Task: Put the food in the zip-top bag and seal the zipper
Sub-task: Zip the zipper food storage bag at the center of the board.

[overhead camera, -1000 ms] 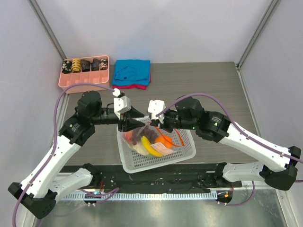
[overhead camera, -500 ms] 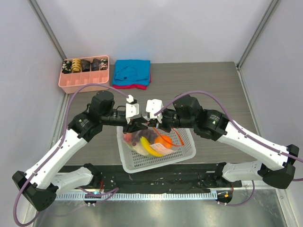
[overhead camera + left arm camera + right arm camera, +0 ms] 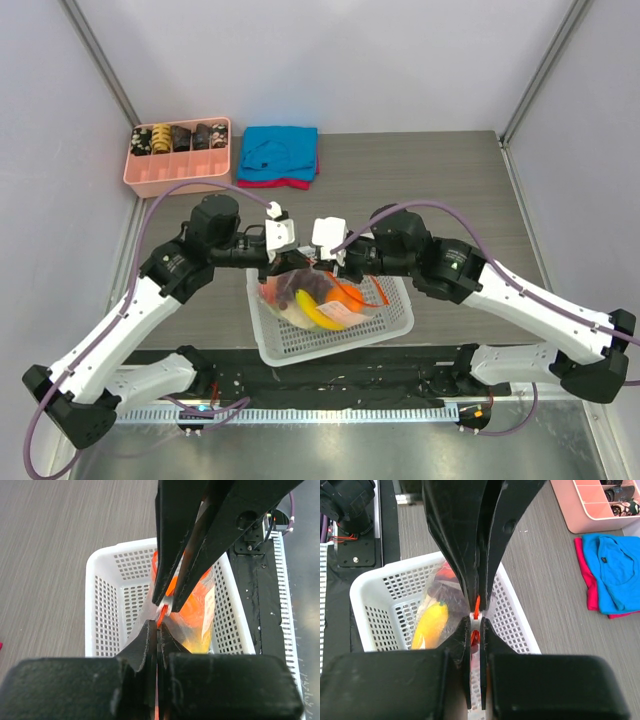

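Grey wood-grain table (image 3: pixel 440 170), far left a pink plastic compartment tray (image 3: pixel 150 182) of dark items, beside it a blue folded cloth (image 3: pixel 280 150) on a red one, neither part of the job. We see the left gripper (image 3: pixel 157 630) clamped tight on the thin orange-red zipper strip (image 3: pixel 161 614) of the crinkly clear zip-top bag (image 3: pixel 300 290), which sits in the white mesh plastic basket (image 3: pixel 290 345) at the near edge. We count the food as loaded: the yellow banana (image 3: pixel 318 312) and the orange (image 3: pixel 347 297) show through the plastic, with darker pieces behind. Right gripper (image 3: pixel 476 622) is pinched on the same strip, tip to tip with the left. We judge sealing underway; how much is pressed closed we cannot tell. White label on the bag is unreadable, and we see no brands.
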{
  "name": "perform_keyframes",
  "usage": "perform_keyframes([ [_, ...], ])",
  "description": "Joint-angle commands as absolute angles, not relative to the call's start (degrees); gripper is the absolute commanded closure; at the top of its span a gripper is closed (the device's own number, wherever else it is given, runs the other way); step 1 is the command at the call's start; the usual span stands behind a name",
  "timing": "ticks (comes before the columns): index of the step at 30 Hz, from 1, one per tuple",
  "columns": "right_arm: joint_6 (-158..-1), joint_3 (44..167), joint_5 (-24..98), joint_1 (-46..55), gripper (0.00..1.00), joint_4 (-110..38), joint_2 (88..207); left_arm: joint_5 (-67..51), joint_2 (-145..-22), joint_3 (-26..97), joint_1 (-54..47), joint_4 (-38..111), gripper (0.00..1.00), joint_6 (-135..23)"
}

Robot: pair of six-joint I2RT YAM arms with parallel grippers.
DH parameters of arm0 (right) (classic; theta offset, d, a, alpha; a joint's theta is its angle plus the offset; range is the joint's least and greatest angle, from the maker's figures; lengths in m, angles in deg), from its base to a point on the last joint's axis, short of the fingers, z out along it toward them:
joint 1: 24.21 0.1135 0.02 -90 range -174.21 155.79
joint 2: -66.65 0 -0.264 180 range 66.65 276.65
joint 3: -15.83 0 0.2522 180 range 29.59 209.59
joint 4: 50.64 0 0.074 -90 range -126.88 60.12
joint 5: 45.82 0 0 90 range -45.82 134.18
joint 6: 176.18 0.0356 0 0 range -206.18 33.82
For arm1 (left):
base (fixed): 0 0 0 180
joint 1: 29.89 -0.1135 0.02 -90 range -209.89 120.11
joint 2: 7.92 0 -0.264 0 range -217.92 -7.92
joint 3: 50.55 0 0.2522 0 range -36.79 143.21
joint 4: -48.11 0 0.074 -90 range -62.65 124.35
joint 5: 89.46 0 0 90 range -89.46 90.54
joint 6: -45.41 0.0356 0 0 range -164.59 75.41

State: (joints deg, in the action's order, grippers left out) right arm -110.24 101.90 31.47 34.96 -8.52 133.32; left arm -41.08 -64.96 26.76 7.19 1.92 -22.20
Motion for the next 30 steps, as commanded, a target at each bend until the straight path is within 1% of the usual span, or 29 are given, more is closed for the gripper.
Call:
perform_keyframes([
  [1, -112.9, 98.0, 34.7, 34.9, 0.99, -7.3, 129.6, -39.4, -61.9, 29.4, 6.8, 5.8, 1.00, -25.7],
  [11, -114.2, 93.9, 38.9, 34.0, 0.99, -5.6, 125.3, -34.4, -60.1, 31.0, 4.8, 11.5, 1.00, -33.3],
  [14, -114.6, 93.7, 38.1, 32.7, 0.99, -5.5, 124.0, -37.8, -60.7, 31.7, 3.5, 9.6, 1.00, -33.3],
  [15, -114.8, 94.1, 37.9, 32.7, 0.99, -5.5, 123.9, -41.6, -61.3, 31.9, 3.5, 8.0, 1.00, -30.0],
  [16, -114.9, 94.3, 37.4, 32.8, 0.99, -5.5, 123.7, -42.3, -61.4, 31.8, 3.5, 6.9, 0.92, -29.9],
  [18, -114.1, 95.4, 36.0, 32.7, 0.99, -5.8, 124.0, -42.8, -61.7, 31.0, 3.5, 7.3, 0.83, -30.1],
  [19, -113.6, 95.9, 35.5, 32.8, 0.99, -6.1, 124.1, -43.0, -62.3, 30.7, 3.5, 7.5, 0.68, -30.2],
  [22, -112.2, 98.7, 33.9, 32.8, 0.99, -8.0, 125.6, -44.3, -63.4, 30.4, 3.6, 8.5, 0.45, -30.4],
  [27, -111.7, 103.6, 30.7, 32.8, 0.99, -9.9, 129.2, -44.9, -65.3, 29.8, 5.2, 8.8, 0.30, -29.9],
  [30, -111.6, 105.0, 29.3, 32.9, 0.99, -10.6, 130.7, -45.2, -66.1, 29.4, 6.0, 8.8, 0.26, -29.4],
])
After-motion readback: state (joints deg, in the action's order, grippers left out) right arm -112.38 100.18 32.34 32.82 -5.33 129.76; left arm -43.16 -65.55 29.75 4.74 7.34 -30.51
